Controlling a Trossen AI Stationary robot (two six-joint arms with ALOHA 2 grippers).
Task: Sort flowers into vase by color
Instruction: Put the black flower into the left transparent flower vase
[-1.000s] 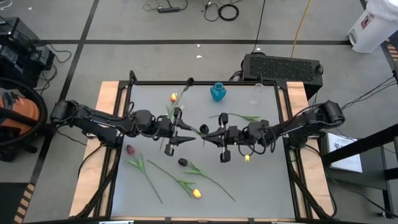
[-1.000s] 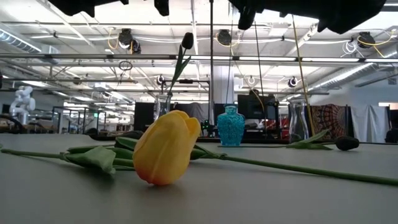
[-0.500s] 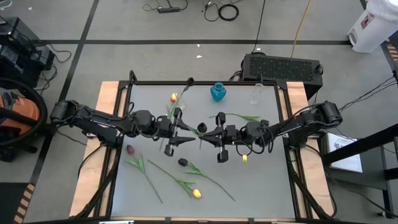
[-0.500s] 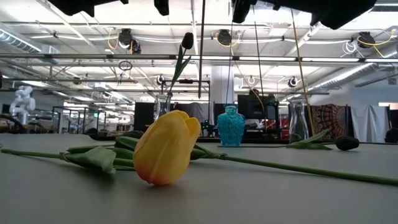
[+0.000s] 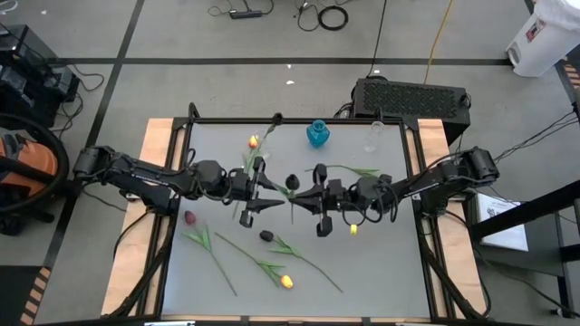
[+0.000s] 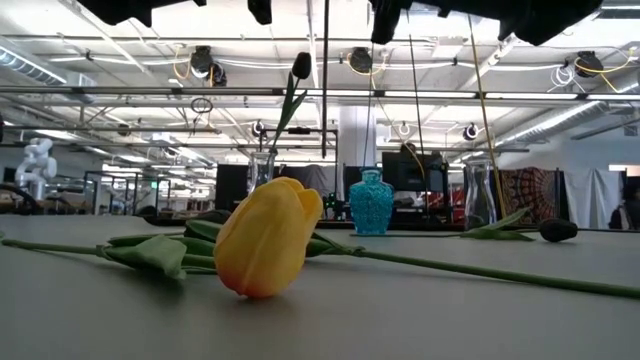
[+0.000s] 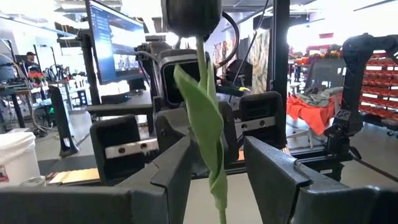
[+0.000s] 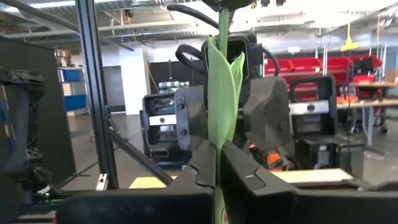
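The right gripper [image 5: 292,202] is pinching the thin green stem of a black tulip [image 5: 292,182], whose dark bud and long leaf are standing up between the spread fingers of the left gripper [image 5: 275,195], which is gripping nothing.
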